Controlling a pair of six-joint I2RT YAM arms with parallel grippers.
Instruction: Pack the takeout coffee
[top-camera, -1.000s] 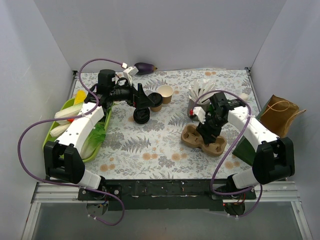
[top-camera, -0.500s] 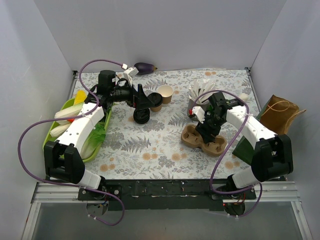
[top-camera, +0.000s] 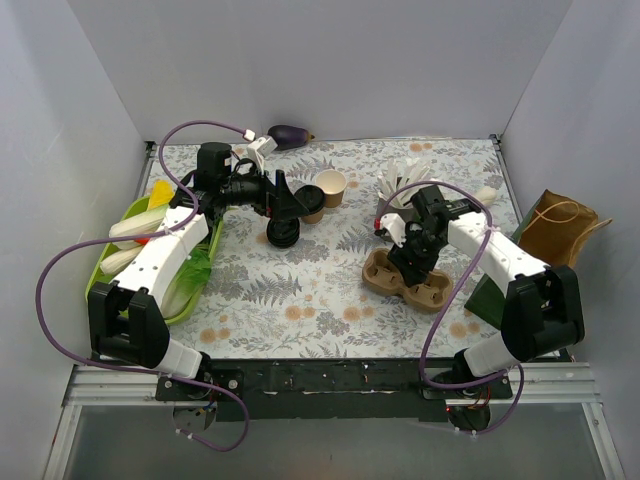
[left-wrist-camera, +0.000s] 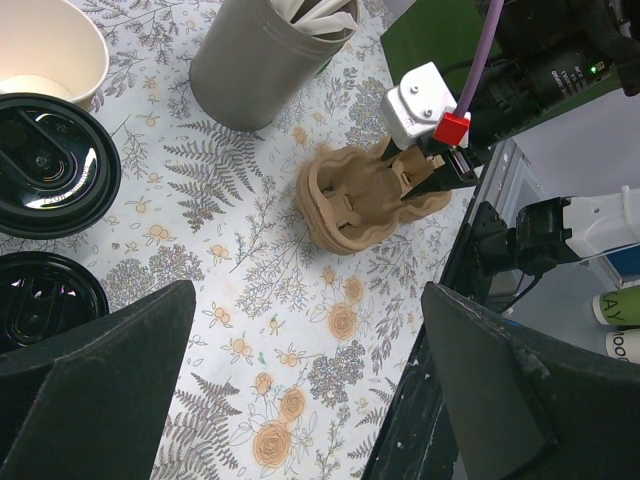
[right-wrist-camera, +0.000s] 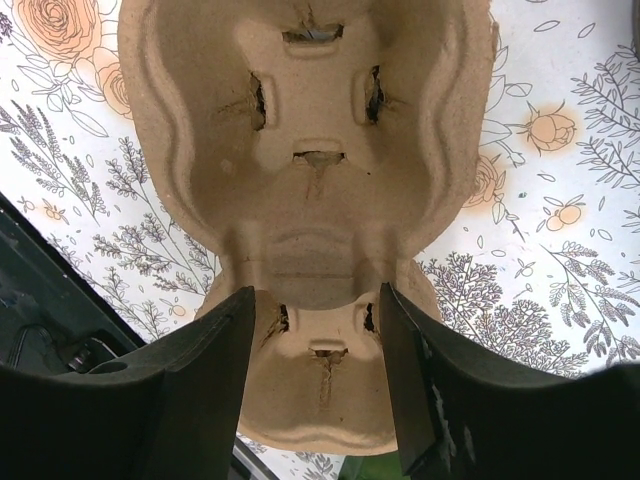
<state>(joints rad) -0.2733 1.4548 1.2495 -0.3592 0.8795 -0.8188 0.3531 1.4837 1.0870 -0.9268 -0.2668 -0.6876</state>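
Note:
The takeout coffee (top-camera: 311, 201), a tan cup under a black lid, stands at the back centre; its lid shows in the left wrist view (left-wrist-camera: 45, 165). My left gripper (top-camera: 292, 200) is open and empty right beside it, on its left (left-wrist-camera: 308, 300). A lidless tan cup (top-camera: 331, 186) stands just right of it (left-wrist-camera: 45, 40). A stack of loose black lids (top-camera: 283, 234) lies in front (left-wrist-camera: 40, 300). My right gripper (top-camera: 410, 262) is closing on the middle ridge of a brown pulp cup carrier (top-camera: 395, 278), one finger on each side (right-wrist-camera: 315, 300).
A grey holder with white utensils (top-camera: 400, 186) stands behind the carrier. A green bag (top-camera: 490, 296) and a brown paper bag (top-camera: 560, 230) are at the right edge. A green tray of vegetables (top-camera: 197, 285) is at the left. An eggplant (top-camera: 290, 133) lies at the back wall.
My right gripper has shifted slightly left over the carrier. The left arm has hardly moved.

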